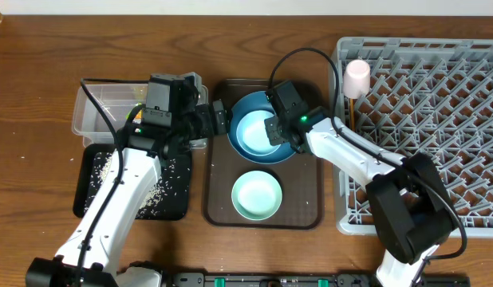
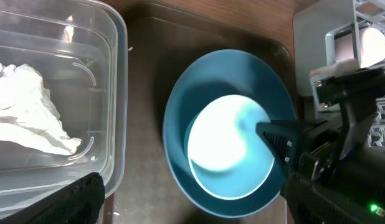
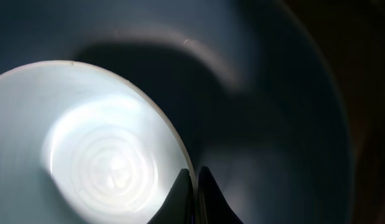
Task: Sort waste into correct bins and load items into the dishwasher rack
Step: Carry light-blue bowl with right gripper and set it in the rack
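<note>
Left gripper (image 1: 218,117) hovers by the clear tub (image 1: 77,119), jaws wide. Mid-worktop, the small light blue bowl (image 1: 251,132) sits inside the blue plate (image 1: 246,104). Right gripper (image 1: 272,127) pinches the bowl's right rim, jaws narrow. It looks light, stiff and slippery.

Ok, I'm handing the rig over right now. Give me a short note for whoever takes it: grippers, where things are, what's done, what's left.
The left gripper is open and empty, at the left edge of the brown tray.
The right gripper is shut on the rim of the small light blue bowl, which is inside the blue plate on that tray.
The pale green bowl is on the tray too.
Done: pink cup in the dishwasher rack, tissue in the clear tub, rice in the black tray.
To do: both bowls and the plate into the rack. I cannot make out the wrapper or chopsticks.
</note>
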Motion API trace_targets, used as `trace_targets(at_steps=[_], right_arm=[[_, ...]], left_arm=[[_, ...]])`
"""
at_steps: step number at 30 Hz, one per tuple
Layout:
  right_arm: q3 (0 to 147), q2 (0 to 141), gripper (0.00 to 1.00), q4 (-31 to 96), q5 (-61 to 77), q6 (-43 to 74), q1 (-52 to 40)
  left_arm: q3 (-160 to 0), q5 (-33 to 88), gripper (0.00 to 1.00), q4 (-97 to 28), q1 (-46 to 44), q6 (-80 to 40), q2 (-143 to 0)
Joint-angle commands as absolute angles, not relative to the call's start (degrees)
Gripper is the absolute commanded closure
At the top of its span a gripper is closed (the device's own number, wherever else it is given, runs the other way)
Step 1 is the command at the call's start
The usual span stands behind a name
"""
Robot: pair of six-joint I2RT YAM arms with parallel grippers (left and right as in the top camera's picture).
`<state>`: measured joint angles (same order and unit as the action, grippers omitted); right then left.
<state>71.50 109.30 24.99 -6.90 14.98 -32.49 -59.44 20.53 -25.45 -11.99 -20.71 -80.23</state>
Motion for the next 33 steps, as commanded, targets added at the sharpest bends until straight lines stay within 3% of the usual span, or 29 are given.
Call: trace_targets(at_steps=[1, 8, 18, 23, 28, 33], right_arm=[[73.6, 105.0, 0.99, 24.9, -19.0, 12.0, -32.4], [74.3, 96.0, 0.99, 18.3, -47.7, 0.4, -29.2], [74.2, 91.6, 0.99, 1.2, -49.7, -25.1, -12.8], [74.2, 93.3, 0.98, -0.9, -50.5, -31.7, -0.6], [74.2, 97.2, 0.99, -3.2, -61.3, -32.5, 11.2], [74.2, 102.4, 0.99, -2.8, -62.2, -33.7, 17.6]], left_arm=[[-59.2, 19.6, 0.05, -25.4, -11.8, -20.0, -80.5], [-59.2, 19.6, 0.05, -25.4, -11.7, -20.0, -80.5], [-59.2, 19.6, 0.05, -25.4, -11.7, -20.0, -80.5], [-59.2, 19.6, 0.05, -25.4, -11.7, -19.9, -80.5], [-59.2, 19.6, 0.05, -25.4, -11.7, -19.9, -80.5], [-59.2, 19.6, 0.05, -25.4, -11.7, -19.9, -80.5]])
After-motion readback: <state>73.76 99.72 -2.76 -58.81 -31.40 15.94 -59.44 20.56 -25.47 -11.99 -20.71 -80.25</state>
